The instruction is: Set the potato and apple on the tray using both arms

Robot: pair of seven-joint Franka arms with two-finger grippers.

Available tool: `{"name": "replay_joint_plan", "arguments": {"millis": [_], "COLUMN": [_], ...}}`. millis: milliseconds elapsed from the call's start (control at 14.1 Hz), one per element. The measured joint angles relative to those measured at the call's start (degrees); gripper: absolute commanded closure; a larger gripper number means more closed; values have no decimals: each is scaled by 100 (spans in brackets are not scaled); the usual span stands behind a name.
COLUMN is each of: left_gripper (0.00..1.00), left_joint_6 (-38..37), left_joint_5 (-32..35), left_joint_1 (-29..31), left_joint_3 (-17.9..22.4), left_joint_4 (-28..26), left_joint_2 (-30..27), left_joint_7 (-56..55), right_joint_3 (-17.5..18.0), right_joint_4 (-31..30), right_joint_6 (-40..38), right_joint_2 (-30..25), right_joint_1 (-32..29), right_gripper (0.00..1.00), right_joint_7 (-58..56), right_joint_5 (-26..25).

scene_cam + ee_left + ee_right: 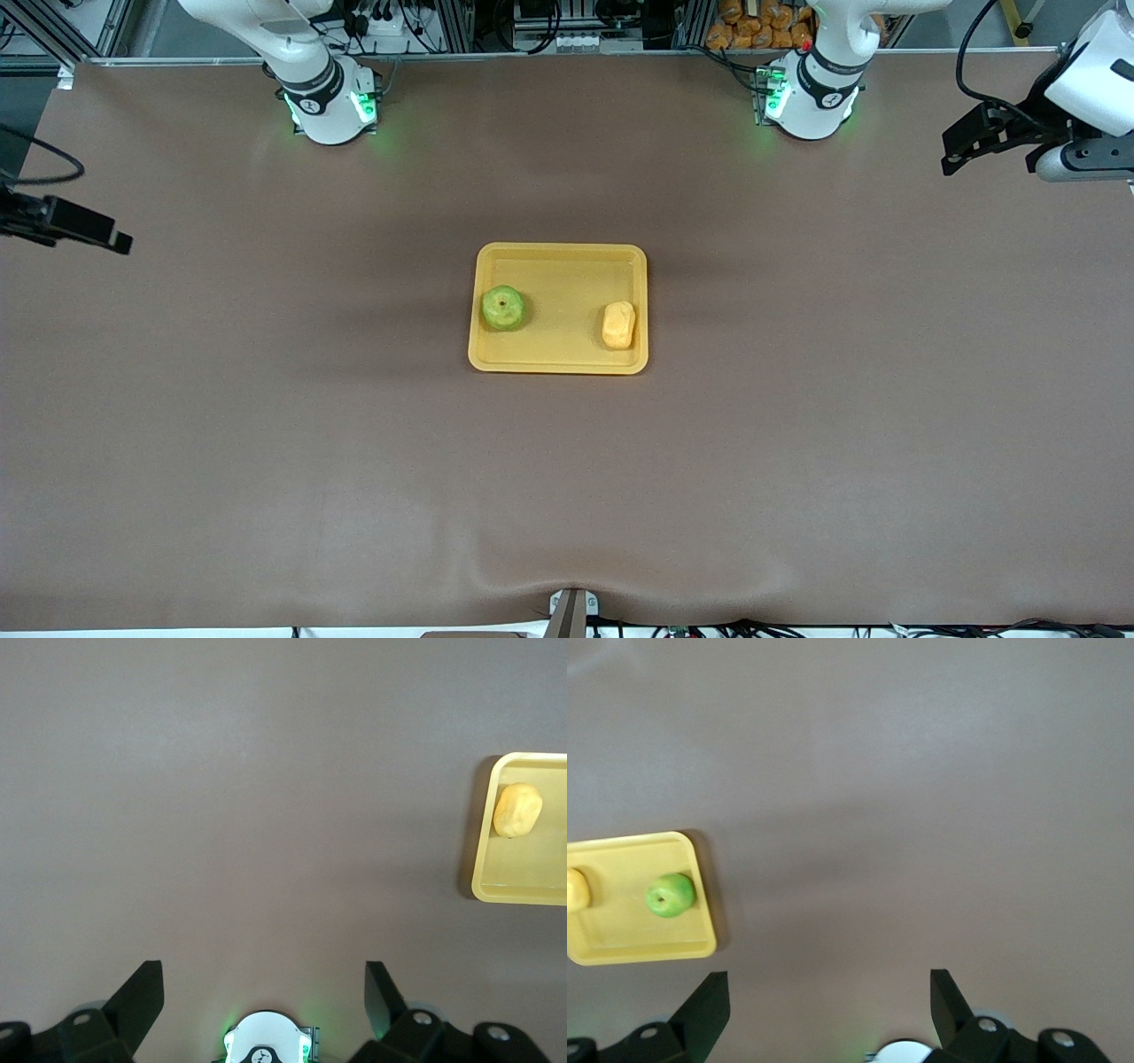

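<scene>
The yellow-orange tray (560, 251) lies at the middle of the table. The green apple (503, 307) sits on it at the right arm's end. The yellow-orange potato (618, 324) lies on it at the left arm's end. Both arms are drawn back, high over bare table at their own ends. My left gripper (950, 152) is open and empty; its wrist view shows its gripper (264, 983), the tray (483, 842) and the potato (517, 810). My right gripper (120, 239) is open and empty; its wrist view shows its gripper (830, 983), the tray (638, 952), the apple (671, 895) and the potato (574, 889).
A brown mat covers the table, with a raised wrinkle (532, 576) at the edge nearest the front camera. The right arm's base (332, 106) and the left arm's base (811, 102) stand with green lights at the edge farthest from that camera.
</scene>
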Motion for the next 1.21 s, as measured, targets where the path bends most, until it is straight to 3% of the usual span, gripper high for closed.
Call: {"name": "replay_joint_plan", "arguments": {"millis": [498,1210], "left_gripper": [0,0], "left_joint_6": [-2,7], "left_joint_5": [0,0], "left_joint_1": [0,5], "left_joint_3": [-1,22], "left_joint_4": [-1,-1], "left_joint_2": [-39,-61], "left_joint_7": [2,3], "right_joint_3": [11,135], "right_joint_4": [-1940,-2091], "right_joint_6": [1100,1289], "right_joint_2": [-1330,-1500], "right_joint_1": [-204,-286], "right_gripper": [0,0], "right_joint_7": [-791,-1379], "right_joint_5": [-334,-547]}}
